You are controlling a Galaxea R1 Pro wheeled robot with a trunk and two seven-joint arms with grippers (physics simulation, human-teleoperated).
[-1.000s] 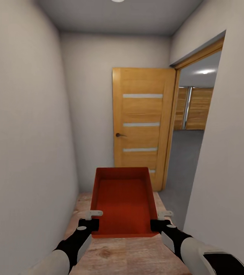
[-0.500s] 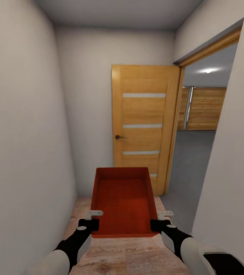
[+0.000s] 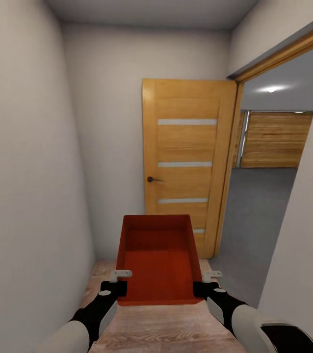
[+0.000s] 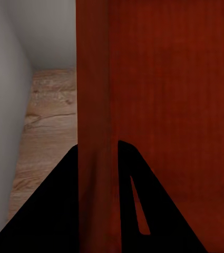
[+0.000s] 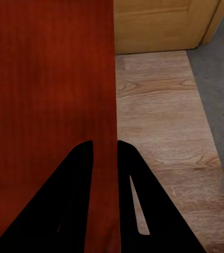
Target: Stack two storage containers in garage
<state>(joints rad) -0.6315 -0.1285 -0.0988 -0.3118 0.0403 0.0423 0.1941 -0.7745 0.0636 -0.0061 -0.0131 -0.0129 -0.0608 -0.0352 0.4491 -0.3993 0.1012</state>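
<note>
I carry one orange-red storage container [image 3: 157,260] level in front of me over the light wood plank flooring of a narrow hallway. My left gripper [image 3: 119,279] is shut on its left wall, whose rim [image 4: 94,132] runs between the dark fingers. My right gripper [image 3: 206,281] is shut on the right wall [image 5: 105,121]. The bin is empty. Through the doorway on the right lies the garage with its dark-grey concrete floor [image 3: 259,215] and a wide wooden panelled door [image 3: 274,139]. The second container is out of view.
An orange-wood door with glass slits [image 3: 186,166] stands open against the hallway's end wall. White walls [image 3: 29,171] close in on the left and ahead. The door frame [image 3: 225,186] and a white wall edge [image 3: 303,235] bound the opening on the right.
The whole view has moved forward, so more of the garage shows through the doorway. Both grippers keep the same hold on the bin.
</note>
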